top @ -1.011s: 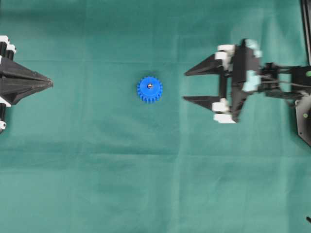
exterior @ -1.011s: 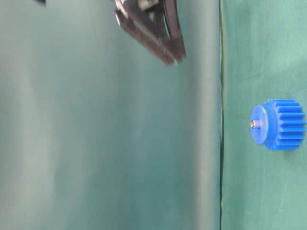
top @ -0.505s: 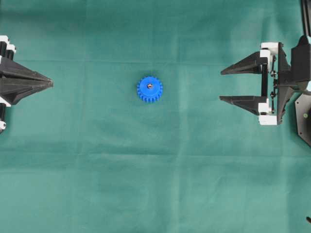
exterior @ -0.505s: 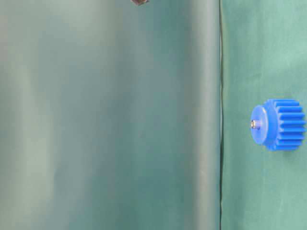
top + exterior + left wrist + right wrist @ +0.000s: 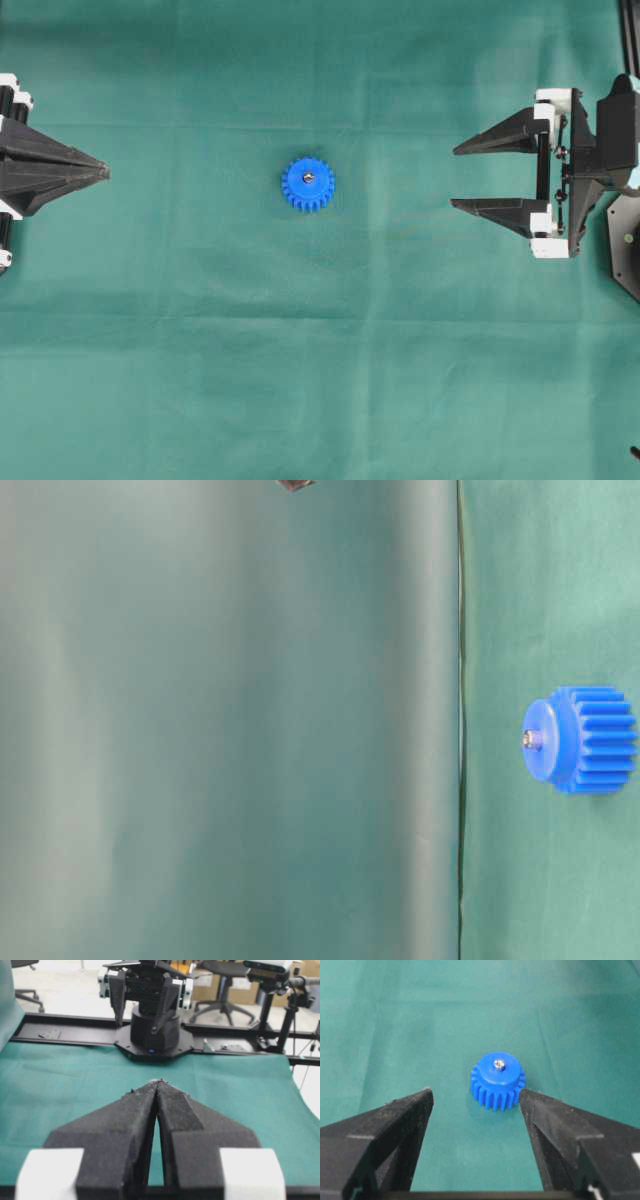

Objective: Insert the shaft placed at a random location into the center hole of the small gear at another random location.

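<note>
The small gear [image 5: 308, 184] is bright blue and lies flat on the green cloth, a little left of the middle. The shaft [image 5: 308, 178] stands in its hub, with its shiny end poking out [image 5: 531, 740] [image 5: 499, 1064]. The shaft fills the center hole, so the hole is hidden. My right gripper [image 5: 453, 177] is open far to the right of the gear, empty, its tips pointing at it. The right wrist view shows the gear [image 5: 498, 1081] beyond the spread tips [image 5: 475, 1092]. My left gripper [image 5: 105, 170] rests shut and empty at the left edge [image 5: 159, 1081].
Green cloth [image 5: 320, 380] covers the whole table. The right arm's base [image 5: 152, 1030] stands opposite in the left wrist view, with a black rail [image 5: 60, 1025] and office chairs behind. A cloth backdrop [image 5: 230, 730] fills the left of the table-level view.
The right gripper has drawn back to the right, away from the gear, staying open, and has nearly left the table-level view. Gear, shaft and left gripper have not moved.
</note>
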Available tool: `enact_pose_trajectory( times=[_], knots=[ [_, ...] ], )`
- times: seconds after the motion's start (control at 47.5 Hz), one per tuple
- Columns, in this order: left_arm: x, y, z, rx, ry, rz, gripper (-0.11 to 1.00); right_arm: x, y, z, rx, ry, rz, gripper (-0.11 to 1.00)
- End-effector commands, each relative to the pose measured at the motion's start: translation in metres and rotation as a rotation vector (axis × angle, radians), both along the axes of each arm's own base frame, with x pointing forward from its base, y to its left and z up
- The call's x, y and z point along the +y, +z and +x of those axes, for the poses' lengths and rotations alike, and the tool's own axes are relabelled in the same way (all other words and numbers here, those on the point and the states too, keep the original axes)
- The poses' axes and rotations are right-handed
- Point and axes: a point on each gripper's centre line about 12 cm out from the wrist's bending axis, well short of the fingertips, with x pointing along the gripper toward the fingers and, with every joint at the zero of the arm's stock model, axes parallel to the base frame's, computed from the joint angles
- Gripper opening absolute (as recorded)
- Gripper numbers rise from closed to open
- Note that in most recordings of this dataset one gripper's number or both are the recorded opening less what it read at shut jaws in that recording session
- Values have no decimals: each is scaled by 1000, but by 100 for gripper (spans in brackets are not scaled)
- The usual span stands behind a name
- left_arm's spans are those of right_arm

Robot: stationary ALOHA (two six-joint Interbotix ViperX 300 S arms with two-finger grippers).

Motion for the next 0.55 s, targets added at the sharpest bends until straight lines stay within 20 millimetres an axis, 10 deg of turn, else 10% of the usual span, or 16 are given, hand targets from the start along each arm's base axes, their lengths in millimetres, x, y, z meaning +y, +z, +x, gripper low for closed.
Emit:
enact_pose_trajectory(
  times=[0.0,0.526],
  knots=[
    [0,4,1,-9,1,-1,0,0,4,2,-15,2,-4,74],
    [0,3,1,-8,2,0,0,3,5,2,-18,13,0,74]
  ],
)
